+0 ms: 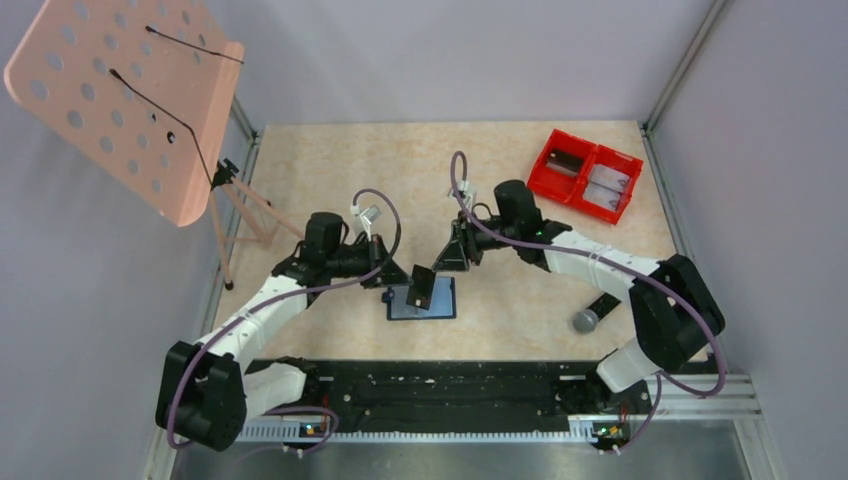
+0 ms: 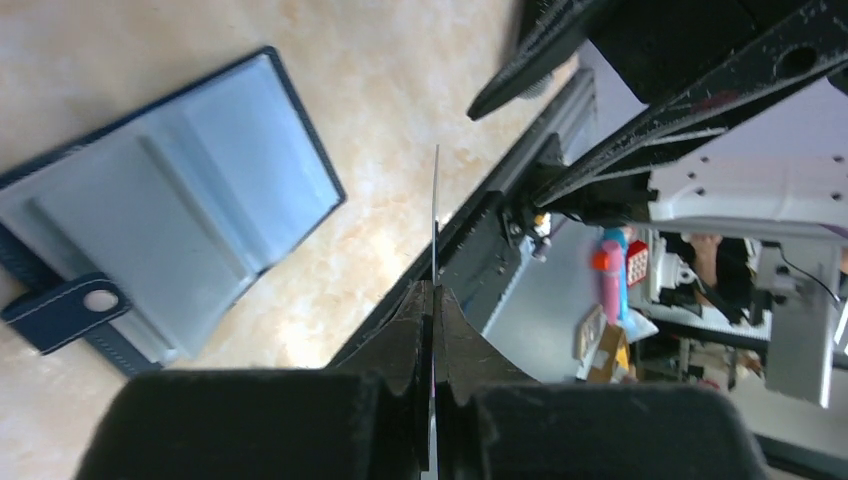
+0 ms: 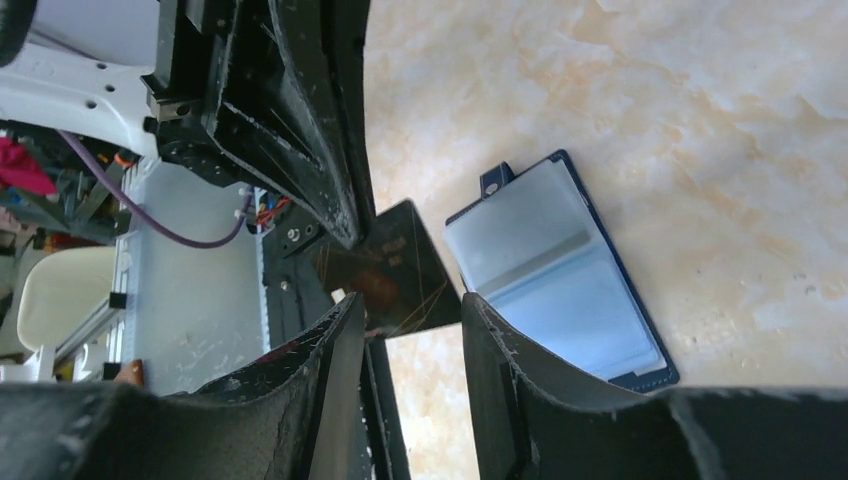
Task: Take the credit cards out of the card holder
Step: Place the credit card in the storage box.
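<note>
Card holder (image 1: pixel 440 306), navy outside and pale blue-grey inside, lies open flat mid-table in the overhead view. Its long axis runs left to right, with bare table (image 1: pixel 330 170) on every side. A dark credit card (image 1: pixel 422 287) is held broad side up over it, pinched by the left gripper (image 1: pixel 400 277). The right gripper (image 1: pixel 457 252) hangs just beside, apart from the credit card. A red bin (image 1: pixel 585 176) and a microphone sit well off to the right.

From the left wrist, the left gripper (image 2: pixel 434 300) is pressed tight on the credit card (image 2: pixel 436 215), a thin line seen edge-on. The card holder (image 2: pixel 170 220) lies open at left, its strap (image 2: pixel 60 312) poking out.

From the right wrist, the right gripper (image 3: pixel 405 312) is spread, with the credit card's dark face (image 3: pixel 395 265) showing beyond the gap. The card holder (image 3: pixel 560 270) lies slantwise to the right.
</note>
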You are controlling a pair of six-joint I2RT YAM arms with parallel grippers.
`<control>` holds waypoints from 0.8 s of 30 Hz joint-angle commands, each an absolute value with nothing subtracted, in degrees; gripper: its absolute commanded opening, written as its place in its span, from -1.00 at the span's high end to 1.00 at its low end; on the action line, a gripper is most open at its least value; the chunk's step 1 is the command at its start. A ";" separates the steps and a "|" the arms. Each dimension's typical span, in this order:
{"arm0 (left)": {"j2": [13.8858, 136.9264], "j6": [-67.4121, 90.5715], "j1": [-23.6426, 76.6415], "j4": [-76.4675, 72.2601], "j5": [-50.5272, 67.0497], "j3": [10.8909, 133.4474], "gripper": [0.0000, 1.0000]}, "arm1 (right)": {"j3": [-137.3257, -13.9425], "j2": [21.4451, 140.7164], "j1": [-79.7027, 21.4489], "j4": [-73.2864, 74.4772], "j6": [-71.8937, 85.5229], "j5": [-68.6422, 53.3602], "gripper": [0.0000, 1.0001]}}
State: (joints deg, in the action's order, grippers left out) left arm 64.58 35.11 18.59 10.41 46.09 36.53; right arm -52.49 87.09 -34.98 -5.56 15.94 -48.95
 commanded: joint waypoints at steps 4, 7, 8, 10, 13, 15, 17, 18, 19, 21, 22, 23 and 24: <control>65.25 36.09 18.56 6.46 56.24 39.13 1.00 | -60.11 91.69 -34.99 -2.12 11.64 -60.65 0.13; 65.69 36.27 18.59 6.25 56.98 39.05 1.00 | -62.65 94.61 -35.18 1.82 10.17 -63.72 0.14; 65.69 36.30 18.59 6.18 57.03 38.98 1.00 | -63.05 95.07 -35.30 2.69 9.54 -63.95 0.15; 65.65 36.27 18.63 6.11 57.04 38.96 1.00 | -63.16 95.43 -35.61 3.72 8.72 -64.21 0.18; 65.96 36.19 18.62 6.04 57.17 39.05 1.00 | -62.90 95.54 -35.85 3.90 8.50 -64.87 0.33; 66.24 36.20 18.59 5.98 57.34 39.22 1.00 | -62.91 95.77 -35.86 4.12 8.43 -64.63 0.42; 66.46 36.13 18.62 5.89 57.47 39.39 1.00 | -62.86 96.16 -35.82 4.14 8.40 -65.36 0.45; 66.60 36.12 18.55 5.95 57.40 39.48 1.00 | -62.88 96.24 -35.85 3.93 8.52 -65.87 0.49; 66.78 36.12 18.57 6.04 57.39 39.55 1.00 | -62.85 96.38 -35.86 3.82 8.67 -66.27 0.60; 66.94 35.90 18.55 6.38 56.99 39.79 1.00 | -62.76 96.39 -35.86 3.41 9.08 -66.41 0.88; 66.99 35.68 18.54 6.98 56.54 40.05 1.00 | -62.71 96.37 -35.84 3.16 9.32 -66.31 1.00; 67.03 35.35 18.54 7.87 55.62 40.34 0.98 | -62.54 96.33 -35.86 2.50 9.93 -66.30 1.00; 66.96 34.74 18.53 9.04 54.38 40.65 0.87 | -62.32 96.09 -35.86 1.71 10.84 -65.77 1.00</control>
